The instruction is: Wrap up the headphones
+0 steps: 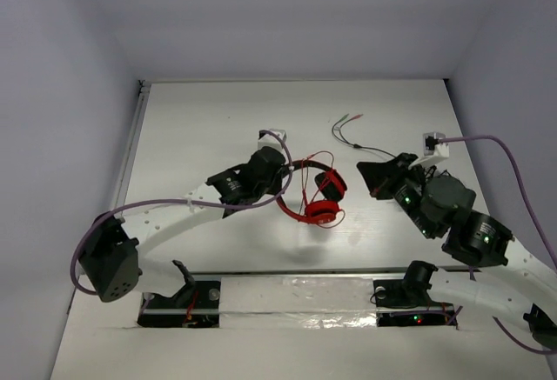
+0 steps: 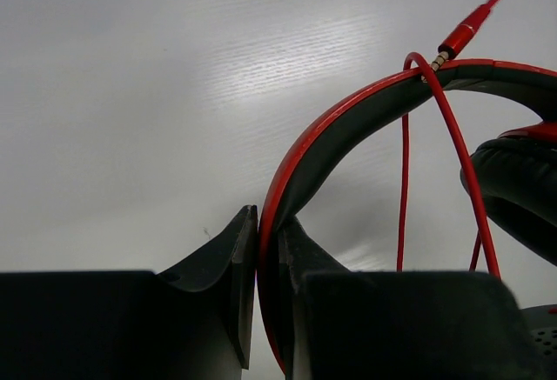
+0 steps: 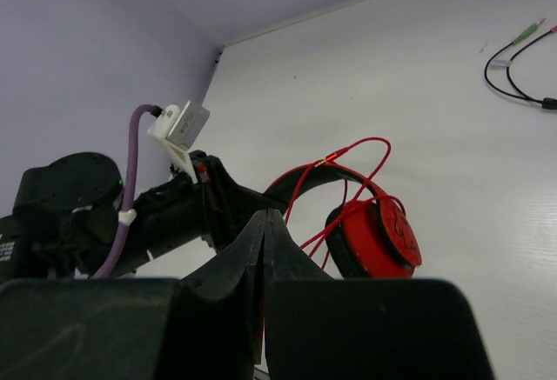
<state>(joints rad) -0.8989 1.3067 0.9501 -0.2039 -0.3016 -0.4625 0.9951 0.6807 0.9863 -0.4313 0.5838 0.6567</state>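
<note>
Red headphones point(image 2: 348, 119): left wrist view shows left claw point(image 2: 267, 216) clamping them.

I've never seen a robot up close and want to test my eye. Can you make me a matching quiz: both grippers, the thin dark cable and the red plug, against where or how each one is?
Things: 1 left gripper; 2 right gripper; 3 thin dark cable; 4 red plug.
States: A lying loose, touched by nothing; B shut on the headband; C shut, off to one side of the headphones; D right beside the headband's top.
Pairs: 1-B, 2-C, 3-A, 4-D.
</note>
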